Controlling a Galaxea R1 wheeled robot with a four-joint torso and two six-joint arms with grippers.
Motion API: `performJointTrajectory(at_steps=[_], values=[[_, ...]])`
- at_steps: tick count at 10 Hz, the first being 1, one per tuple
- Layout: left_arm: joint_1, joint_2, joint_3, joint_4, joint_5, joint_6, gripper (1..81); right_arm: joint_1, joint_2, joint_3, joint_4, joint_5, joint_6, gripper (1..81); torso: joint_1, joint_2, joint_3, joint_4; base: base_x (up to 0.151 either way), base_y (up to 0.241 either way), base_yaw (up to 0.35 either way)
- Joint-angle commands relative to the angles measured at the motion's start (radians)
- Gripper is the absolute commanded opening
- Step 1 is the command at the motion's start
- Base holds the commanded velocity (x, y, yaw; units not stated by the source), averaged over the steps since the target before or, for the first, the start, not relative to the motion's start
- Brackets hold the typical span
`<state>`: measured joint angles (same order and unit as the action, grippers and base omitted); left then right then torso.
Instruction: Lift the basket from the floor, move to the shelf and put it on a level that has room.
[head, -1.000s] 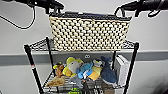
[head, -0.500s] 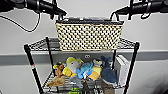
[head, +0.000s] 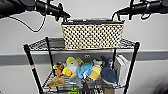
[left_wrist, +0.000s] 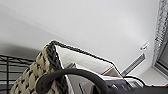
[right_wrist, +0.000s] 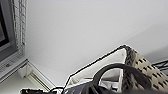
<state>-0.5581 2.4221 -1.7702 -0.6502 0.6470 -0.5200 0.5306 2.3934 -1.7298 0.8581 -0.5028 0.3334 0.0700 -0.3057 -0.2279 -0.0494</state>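
The cream woven basket with its dark rim stands on the top level of the black wire shelf; its base is at the height of the grid. My left gripper is at the basket's left loop handle and my right gripper at its right loop handle, each shut on its handle. Both handles stand upright. The wrist views look along the basket from its ends and into it, where some dark contents lie.
The tier below holds colourful plush toys and an upright white box. A pale wall with a grey band is right behind the rack. Ceiling vents show overhead.
The basket has moved away from the camera and down, from in front of the rack onto its top tier. Both arms went with it.
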Motion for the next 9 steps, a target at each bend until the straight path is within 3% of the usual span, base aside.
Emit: performJointTrajectory(at_steps=[1, 5, 9], values=[[-0.148, 0.042, -0.100, 0.006, -0.032, 0.046, 1.0, 0.120, 0.031, -0.063, -0.005, 0.067, -0.008, 1.0, 0.000, 0.000, 0.000, 0.000, 0.000, 0.000, 0.000], [-0.085, 0.036, -0.162, 0.006, -0.013, 0.069, 1.0, 0.056, 0.063, -0.112, -0.036, 0.055, -0.017, 1.0, 0.000, 0.000, 0.000, 0.000, 0.000, 0.000, 0.000], [-0.090, 0.066, -0.199, -0.003, -0.003, 0.077, 1.0, 0.073, 0.063, -0.141, -0.037, 0.040, -0.017, 1.0, 0.000, 0.000, 0.000, 0.000, 0.000, 0.000, 0.000]])
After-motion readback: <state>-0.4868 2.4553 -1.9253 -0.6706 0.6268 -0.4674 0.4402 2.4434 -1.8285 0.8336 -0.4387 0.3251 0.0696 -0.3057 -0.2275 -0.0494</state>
